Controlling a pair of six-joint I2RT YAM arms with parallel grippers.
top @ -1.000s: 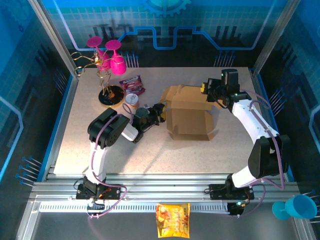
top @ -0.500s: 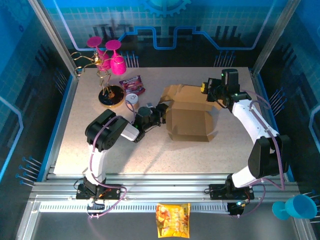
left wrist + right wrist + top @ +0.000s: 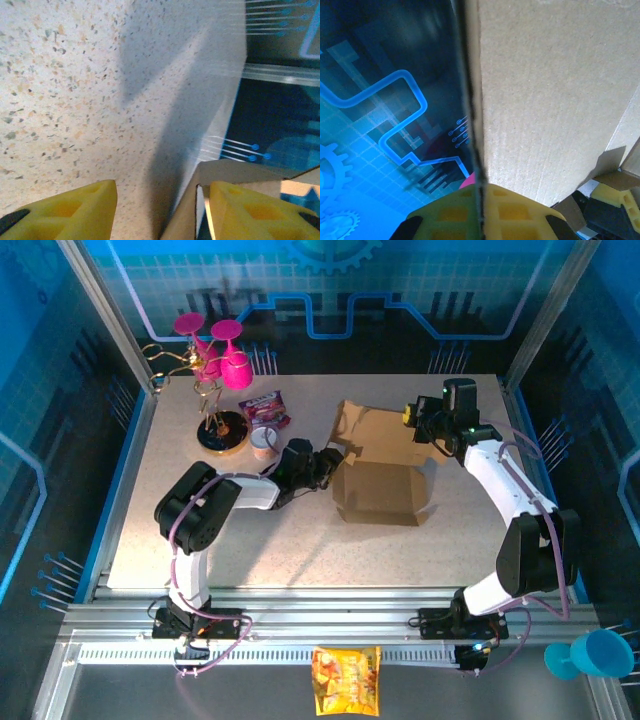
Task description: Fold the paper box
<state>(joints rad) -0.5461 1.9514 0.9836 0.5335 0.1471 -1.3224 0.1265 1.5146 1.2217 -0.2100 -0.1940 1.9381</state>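
The paper box [image 3: 380,490], plain brown cardboard, lies half formed in the middle of the table with its back flap raised. My left gripper [image 3: 328,462] sits at the box's left edge. In the left wrist view it [image 3: 162,194] is open, and a cardboard edge [image 3: 220,171] stands between the yellow fingers [image 3: 75,210], close against the right one. My right gripper [image 3: 412,420] is at the rear right of the box. In the right wrist view it [image 3: 481,202] is shut on the thin edge of the raised cardboard flap [image 3: 550,100].
A stand with pink glasses [image 3: 215,360] is at the back left. A purple packet [image 3: 265,408] and a small cup [image 3: 263,440] lie just left of my left gripper. A yellow snack bag [image 3: 346,680] rests on the front rail, and a blue cup [image 3: 590,655] is at the lower right.
My left arm has turned its gripper at the box's left edge, and its jaws have widened. The box's back-left flap stands more upright. The right arm has held still.
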